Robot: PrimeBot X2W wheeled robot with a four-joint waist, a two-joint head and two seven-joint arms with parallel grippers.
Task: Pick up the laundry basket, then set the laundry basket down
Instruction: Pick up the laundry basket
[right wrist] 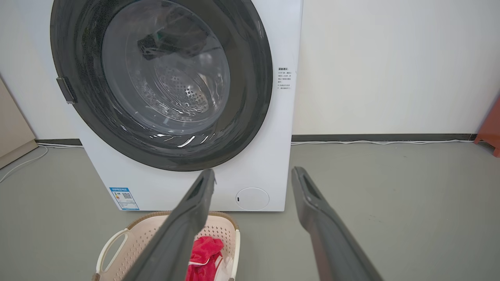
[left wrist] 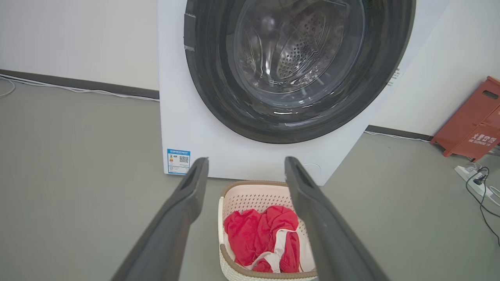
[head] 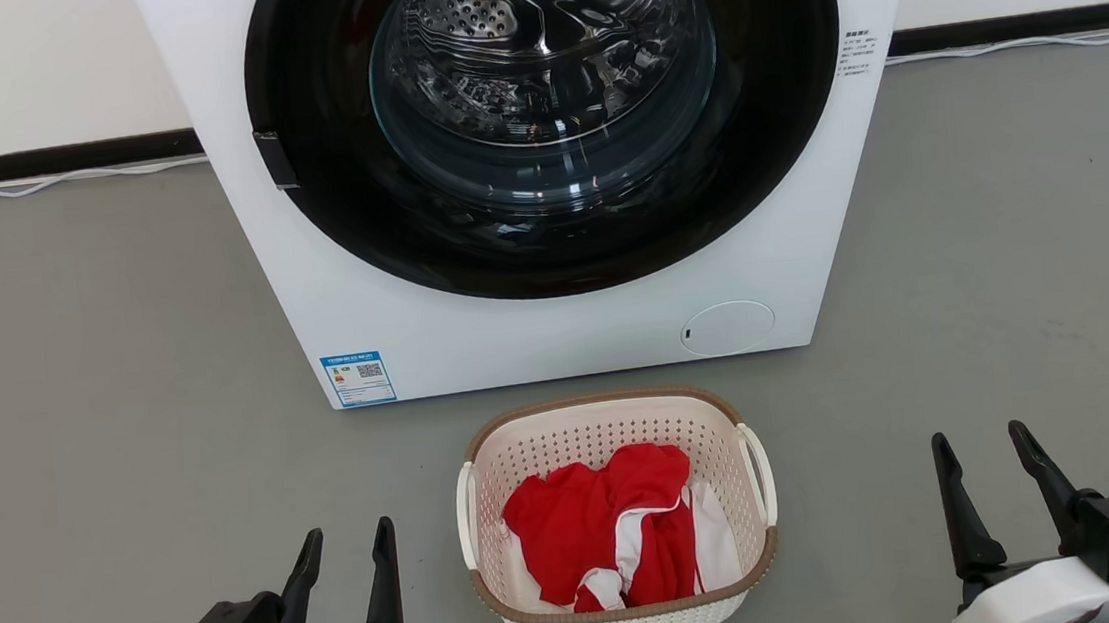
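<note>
The laundry basket (head: 615, 425) is cream-white and perforated, with a brown rim and white loop handles. It stands on the grey floor just in front of the washing machine, holding red and white clothes (head: 614, 532). My left gripper (head: 349, 540) is open at the lower left, a short way left of the basket. Well off to the basket's right, my right gripper (head: 977, 440) is open too. Neither touches it. The basket (left wrist: 250, 195) lies between the left fingers in the left wrist view, and the basket (right wrist: 133, 238) sits at the bottom left of the right wrist view.
A white front-loading washing machine (head: 556, 331) with a shut dark round door stands right behind the basket. White cables (head: 51, 180) run along the wall base. A red-brown panel (left wrist: 472, 121) and a power strip (left wrist: 470, 177) lie far to the right.
</note>
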